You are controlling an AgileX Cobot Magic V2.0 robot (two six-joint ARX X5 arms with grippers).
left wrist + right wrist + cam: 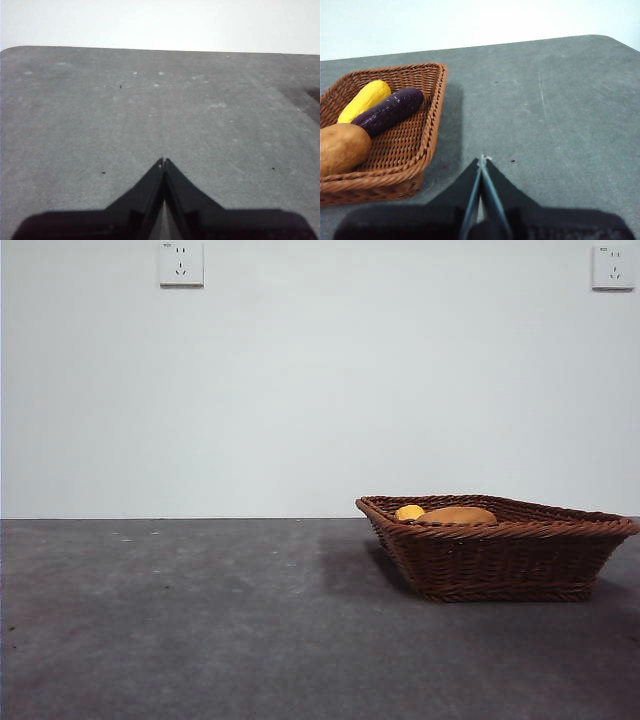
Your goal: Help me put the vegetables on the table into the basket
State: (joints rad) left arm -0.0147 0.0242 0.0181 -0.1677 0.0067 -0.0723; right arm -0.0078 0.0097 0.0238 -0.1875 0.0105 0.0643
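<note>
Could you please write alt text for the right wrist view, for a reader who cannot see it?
A wicker basket on a grey table holds a potato, a yellow corn-like piece and a dark purple vegetable. The right gripper, jaws shut and empty, is beside the basket.

A basket [432,120] of reddish-brown woven wicker, ribbed and rough, with a braided rim. It sits on a matt, dark grey, mottled table [200,620]. Inside lie 3 vegetables: a dull tan potato [340,148], a smooth yellow piece [365,99] and a glossy, dark purple one [390,111].
</note>
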